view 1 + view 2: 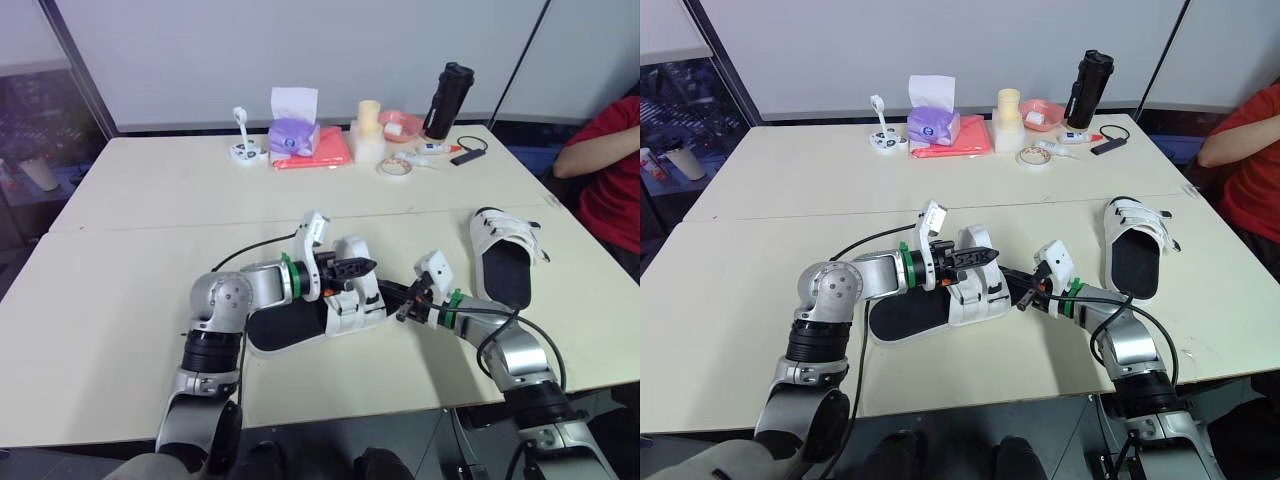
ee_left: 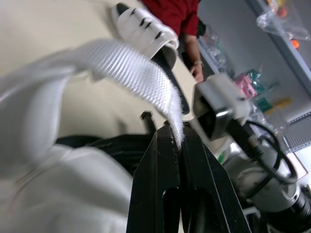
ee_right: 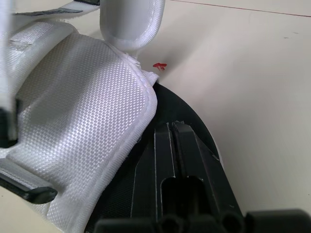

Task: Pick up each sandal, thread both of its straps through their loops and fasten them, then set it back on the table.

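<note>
A white-strapped sandal with a black sole (image 1: pixel 300 325) lies near the table's front edge. My left gripper (image 1: pixel 360 266) hovers over its straps and is shut on the free end of a white webbing strap (image 2: pixel 146 73), which is lifted off the shoe. From the right, my right gripper (image 1: pixel 397 298) meets the sandal's toe end; its fingers (image 3: pixel 172 145) are shut and rest on the black sole beside the white padded upper (image 3: pixel 77 126). A second sandal (image 1: pixel 505 255) lies flat to the right, apart from both grippers.
Along the far edge stand a tissue box (image 1: pixel 293 128), a pink folder (image 1: pixel 315 150), a black bottle (image 1: pixel 448 100), a pink bowl (image 1: pixel 402 125) and a tape roll (image 1: pixel 394 168). A person in red (image 1: pixel 610 170) sits at the table's right side.
</note>
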